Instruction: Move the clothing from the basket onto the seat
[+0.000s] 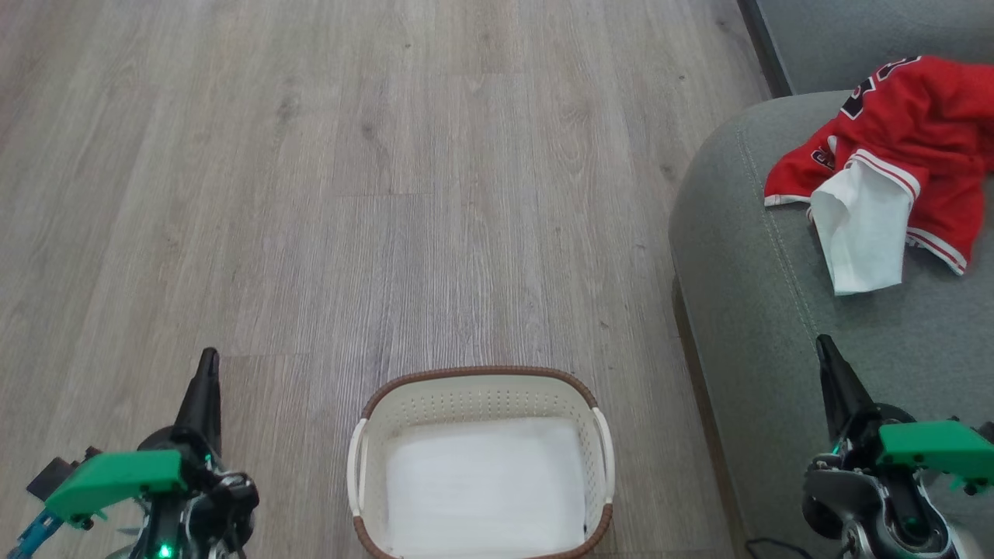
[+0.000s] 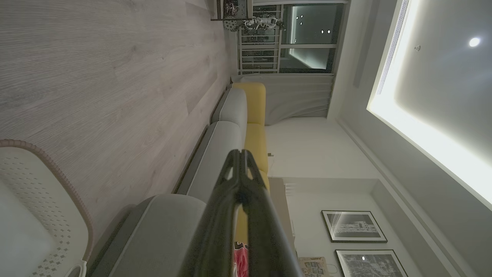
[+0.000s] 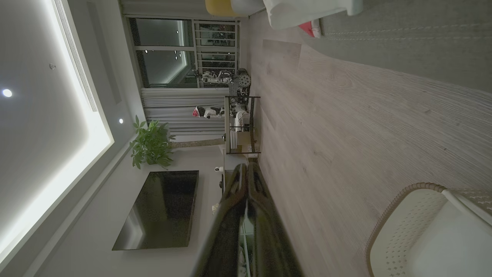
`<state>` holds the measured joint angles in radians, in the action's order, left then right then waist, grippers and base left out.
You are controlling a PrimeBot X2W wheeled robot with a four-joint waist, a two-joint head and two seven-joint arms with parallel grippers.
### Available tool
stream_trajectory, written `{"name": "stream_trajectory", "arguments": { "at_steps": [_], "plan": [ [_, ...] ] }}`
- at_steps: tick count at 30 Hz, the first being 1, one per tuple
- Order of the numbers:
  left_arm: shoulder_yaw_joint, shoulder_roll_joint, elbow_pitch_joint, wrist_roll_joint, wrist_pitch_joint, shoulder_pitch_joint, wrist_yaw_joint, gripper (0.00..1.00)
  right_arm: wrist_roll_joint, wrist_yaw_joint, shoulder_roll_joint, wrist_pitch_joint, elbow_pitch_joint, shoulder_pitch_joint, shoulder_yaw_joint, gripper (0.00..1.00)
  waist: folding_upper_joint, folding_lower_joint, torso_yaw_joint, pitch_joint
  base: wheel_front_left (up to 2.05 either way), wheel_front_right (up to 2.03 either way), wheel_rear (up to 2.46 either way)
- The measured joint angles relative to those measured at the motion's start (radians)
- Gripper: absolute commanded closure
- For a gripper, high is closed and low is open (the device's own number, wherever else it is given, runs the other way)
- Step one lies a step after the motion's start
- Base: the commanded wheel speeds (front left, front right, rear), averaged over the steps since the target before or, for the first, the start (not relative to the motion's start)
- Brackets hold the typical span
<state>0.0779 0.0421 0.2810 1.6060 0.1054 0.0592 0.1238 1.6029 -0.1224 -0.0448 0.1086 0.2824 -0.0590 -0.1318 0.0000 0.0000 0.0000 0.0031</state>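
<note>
Left gripper [image 1: 207, 365] sits at lower left of the head view, above the floor [image 1: 388, 155]; its two dark fingers are pressed together and pinch nothing; the left wrist view confirms the tips meet. Basket [image 1: 481, 397] stands on the floor at bottom centre, between the two grippers and touching neither; brown braided rim, perforated cream walls, a white handle on each side; a flat white sheet [image 1: 485, 481] lies across its bottom. Seat [image 1: 776, 310] is to the right of the basket, close beside it; grey-green fabric, rounded corner, double seam running along the front. Clothing lies on the seat towards the upper right: a red garment [image 1: 916, 116], crumpled, with white trim and black-and-white lettering partly showing; a white cloth [image 1: 866, 233] overlaps its lower edge and hangs down onto the cushion; both are well apart from the basket. Right gripper [image 1: 825, 353] sits at lower right, over the seat's near part, below the clothing in the view and clear of it; fingers pressed together, pinching nothing; the right wrist view shows the same.
</note>
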Motion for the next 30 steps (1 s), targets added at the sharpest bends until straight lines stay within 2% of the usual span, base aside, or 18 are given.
{"name": "stream_trajectory", "arguments": {
  "at_steps": [30],
  "plan": [
    [0.0, 0.0, 0.0, 0.0, 0.0, 0.0, 0.0, 1.0, 0.0, 0.0, 0.0, 0.0, 0.0, 0.0, 0.0, 1.0, 0.0, 0.0, 0.0, 0.0, 0.0, 0.0, 0.0]
  ]
}}
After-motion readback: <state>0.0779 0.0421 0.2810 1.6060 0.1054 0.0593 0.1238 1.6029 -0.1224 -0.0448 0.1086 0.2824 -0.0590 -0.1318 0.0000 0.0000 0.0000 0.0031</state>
